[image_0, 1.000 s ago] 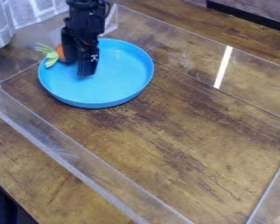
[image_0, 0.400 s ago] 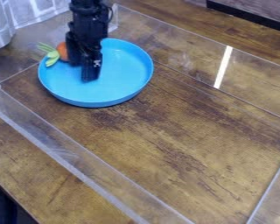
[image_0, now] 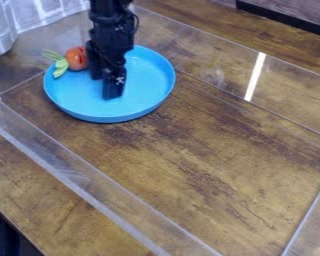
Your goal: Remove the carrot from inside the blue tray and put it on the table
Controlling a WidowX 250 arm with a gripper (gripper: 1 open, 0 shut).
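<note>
**Claw over the tray, carrot off to its left**

The black arm comes straight down from the top of the picture and the claw (image_0: 112,88) points down into the blue tray (image_0: 147,98), its tips low over the tray's floor, near the middle. From where I stand I see only a dark block at the tip, so the fingers themselves are hard to separate, but there's nothing in the claw.

The carrot (image_0: 75,58) is not under the claw. It sits to the claw's left and a little behind it, at the tray's far-left rim, orange body plain to see, with its green leaves (image_0: 53,64) sticking out further left over the edge. There's no clear gap between the carrot and the arm; they are near each other.

To the claw's right and front, the dark wooden surface (image_0: 216,150) stretches away, glossy, with a bright streak of light on it.
</note>
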